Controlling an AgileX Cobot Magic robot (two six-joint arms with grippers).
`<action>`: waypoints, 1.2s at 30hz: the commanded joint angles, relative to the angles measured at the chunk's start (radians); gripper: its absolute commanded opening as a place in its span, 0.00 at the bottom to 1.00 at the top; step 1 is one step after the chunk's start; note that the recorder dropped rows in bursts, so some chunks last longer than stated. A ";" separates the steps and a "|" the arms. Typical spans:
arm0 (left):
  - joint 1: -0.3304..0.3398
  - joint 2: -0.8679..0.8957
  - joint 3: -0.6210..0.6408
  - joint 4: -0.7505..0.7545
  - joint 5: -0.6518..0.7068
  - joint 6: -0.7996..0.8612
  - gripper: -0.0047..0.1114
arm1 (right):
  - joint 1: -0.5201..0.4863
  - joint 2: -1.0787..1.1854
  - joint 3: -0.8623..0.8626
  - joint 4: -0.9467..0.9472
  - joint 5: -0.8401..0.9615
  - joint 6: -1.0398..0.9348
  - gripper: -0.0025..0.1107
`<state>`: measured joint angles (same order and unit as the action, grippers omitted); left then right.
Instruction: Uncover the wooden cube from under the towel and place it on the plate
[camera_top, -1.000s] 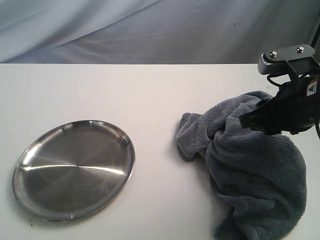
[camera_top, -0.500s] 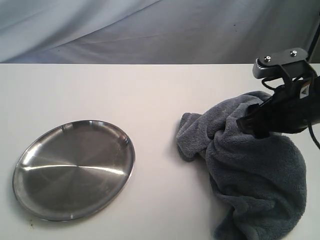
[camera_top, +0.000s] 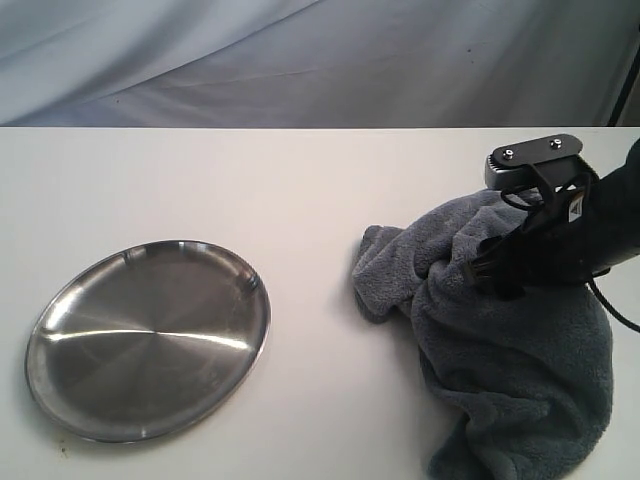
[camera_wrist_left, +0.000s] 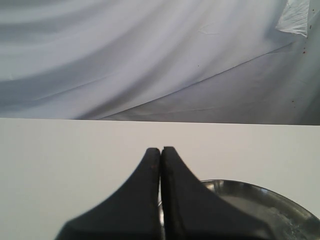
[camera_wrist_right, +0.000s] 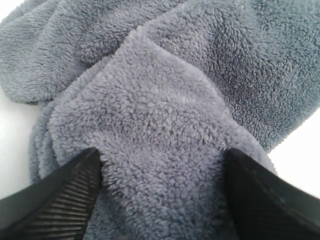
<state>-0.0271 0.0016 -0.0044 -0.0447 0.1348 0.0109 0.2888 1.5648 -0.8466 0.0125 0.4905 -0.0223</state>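
Right claw (camera_wrist_right: 162, 155): released, spread wide, astride a hump of the towel (camera_top: 520, 350), fingers (camera_wrist_right: 75, 190) touching the pile.
Towel: heaped up, well apart from the plate (camera_top: 150, 340).
Cube: out of sight; can't tell where it lies against the claw.
Left claw (camera_wrist_left: 160, 150): clenched tight on nothing, high above the table.

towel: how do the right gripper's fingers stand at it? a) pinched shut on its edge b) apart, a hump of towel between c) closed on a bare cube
b: the right gripper has its fingers apart, one on each side of a raised fold of the towel.
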 joint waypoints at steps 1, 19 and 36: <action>-0.001 -0.002 0.004 0.001 -0.002 0.002 0.05 | -0.005 0.001 -0.004 0.017 0.028 0.007 0.52; -0.001 -0.002 0.004 0.001 -0.002 -0.003 0.05 | -0.005 -0.085 -0.004 0.089 0.059 -0.008 0.02; -0.001 -0.002 0.004 0.001 -0.002 0.000 0.05 | -0.005 -0.382 -0.004 0.182 -0.137 -0.012 0.02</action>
<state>-0.0271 0.0016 -0.0044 -0.0447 0.1348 0.0109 0.2888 1.2132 -0.8466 0.1600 0.4339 -0.0261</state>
